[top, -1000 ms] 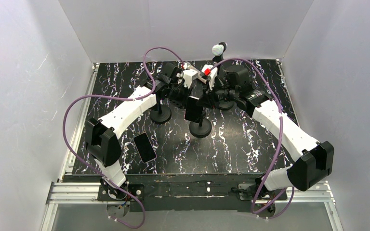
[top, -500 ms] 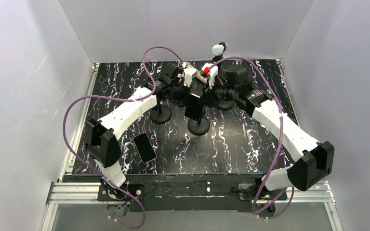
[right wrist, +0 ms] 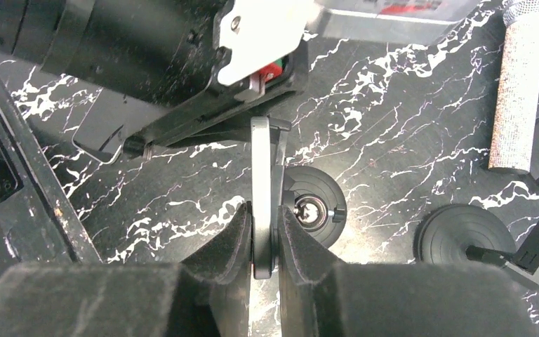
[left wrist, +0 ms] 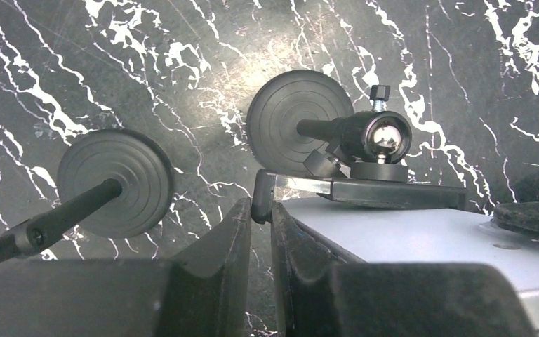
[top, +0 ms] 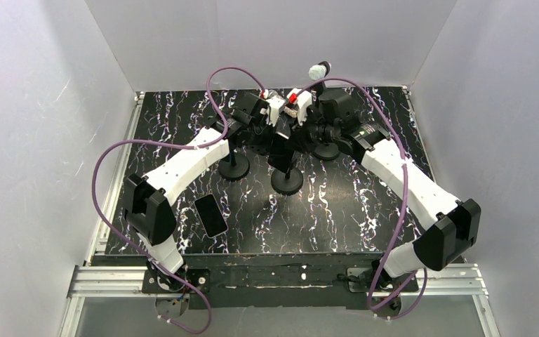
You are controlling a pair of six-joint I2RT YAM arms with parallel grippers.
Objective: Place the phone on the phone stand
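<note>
The phone (right wrist: 261, 154) is clamped edge-on in the right gripper's (right wrist: 262, 210) fingers, long axis pointing away from them, just above the phone stand base (right wrist: 314, 210); the left gripper (left wrist: 260, 225), nearer that base, has narrowed fingers at the cradle lip (left wrist: 260, 191), grip indeterminate
</note>
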